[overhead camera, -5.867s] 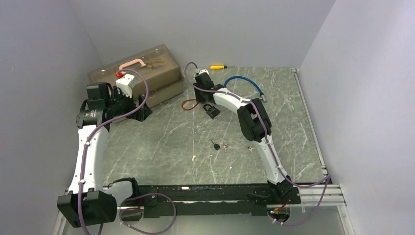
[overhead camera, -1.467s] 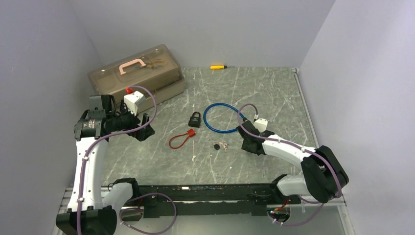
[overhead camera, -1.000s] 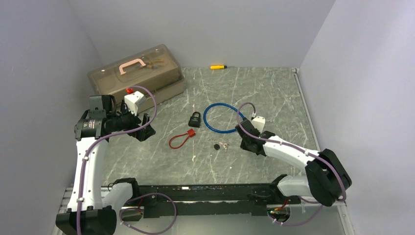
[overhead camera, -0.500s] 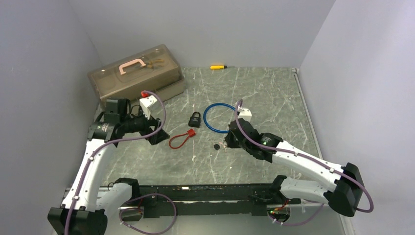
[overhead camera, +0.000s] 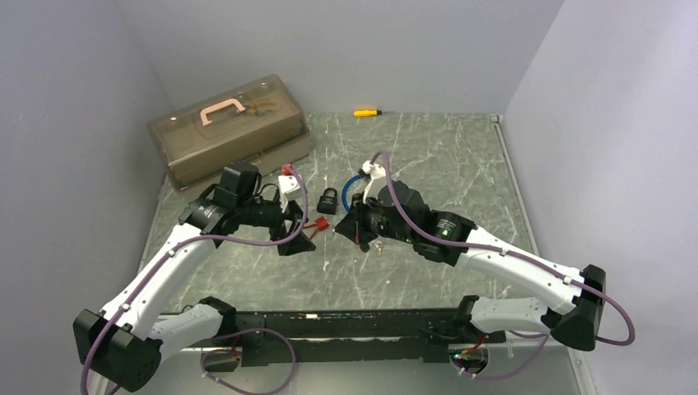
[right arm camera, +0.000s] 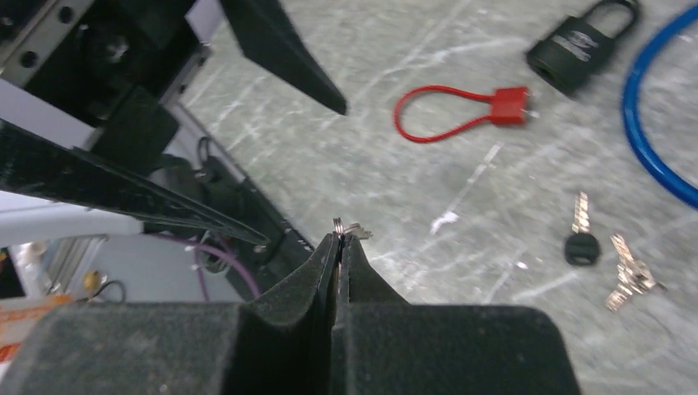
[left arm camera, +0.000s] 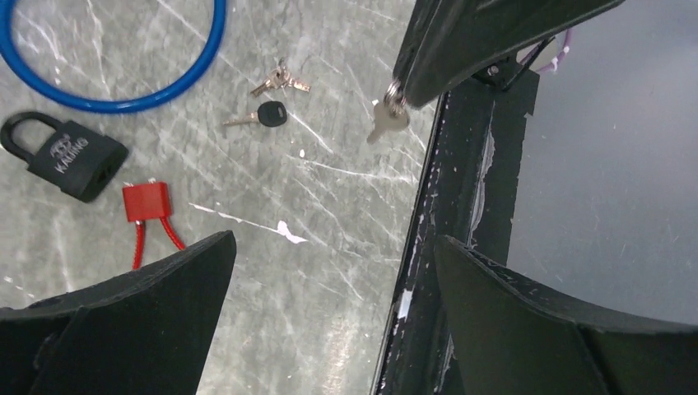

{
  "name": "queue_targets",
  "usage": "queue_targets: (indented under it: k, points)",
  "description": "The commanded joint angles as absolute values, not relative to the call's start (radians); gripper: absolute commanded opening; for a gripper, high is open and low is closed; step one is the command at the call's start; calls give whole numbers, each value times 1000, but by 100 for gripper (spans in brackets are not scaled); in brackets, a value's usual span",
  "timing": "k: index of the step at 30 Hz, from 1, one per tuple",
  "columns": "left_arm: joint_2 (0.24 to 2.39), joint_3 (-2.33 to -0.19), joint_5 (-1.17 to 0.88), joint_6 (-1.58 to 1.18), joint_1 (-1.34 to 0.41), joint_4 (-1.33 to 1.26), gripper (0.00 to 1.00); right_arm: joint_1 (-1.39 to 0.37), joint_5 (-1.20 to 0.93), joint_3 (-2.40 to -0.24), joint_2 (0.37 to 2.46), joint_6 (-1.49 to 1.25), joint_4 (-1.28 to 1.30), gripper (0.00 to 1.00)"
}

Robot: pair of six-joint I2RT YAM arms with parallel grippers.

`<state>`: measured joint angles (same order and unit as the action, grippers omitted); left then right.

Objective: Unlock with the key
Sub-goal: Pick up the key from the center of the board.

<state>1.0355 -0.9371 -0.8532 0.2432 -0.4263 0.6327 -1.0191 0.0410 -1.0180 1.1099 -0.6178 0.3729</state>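
Observation:
My right gripper (right arm camera: 339, 239) is shut on a small silver key (right arm camera: 355, 231) by its ring, and the key (left arm camera: 385, 121) hangs from the tips above the table. In the top view this gripper (overhead camera: 354, 229) hovers just right of the black padlock (overhead camera: 328, 199). The padlock (left arm camera: 64, 156) lies flat beside a red cable lock (left arm camera: 146, 202). My left gripper (left arm camera: 329, 276) is open and empty over the near part of the table, and it (overhead camera: 301, 236) sits close to the red cable lock (overhead camera: 318, 225). A black-headed key (left arm camera: 268, 113) and a silver key bunch (left arm camera: 281, 80) lie loose on the table.
A blue cable loop (overhead camera: 352, 186) lies to the right of the padlock, partly under the right arm. A brown toolbox (overhead camera: 230, 123) with a pink handle stands at the back left. A yellow screwdriver (overhead camera: 366, 112) lies by the back wall. A black rail (left arm camera: 461, 206) borders the near table edge.
The right arm has swung left across the loose keys to beside the padlock, still shut on its key. The left arm has moved right to the red cable lock, jaws still open.

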Motion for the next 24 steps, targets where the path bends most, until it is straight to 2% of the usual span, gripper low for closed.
queue_targets:
  k: [1, 5, 11, 16, 24]
  points:
    - [1025, -1067, -907, 379, -443, 746, 98, -1037, -116, -1134, 1154, -557, 316, 0]
    - [965, -1111, -939, 517, -453, 847, 99, -1055, -173, -1203, 1189, -536, 317, 0]
    - [809, -1027, -893, 588, -494, 790, 98, -1082, -223, -1246, 1200, -529, 293, 0]
    - [744, -971, -865, 520, -519, 686, 98, -1104, -221, -1268, 1209, -527, 290, 0]
    - [753, -967, -810, 456, -558, 591, 69, -1126, -183, -1290, 1213, -514, 268, 0]
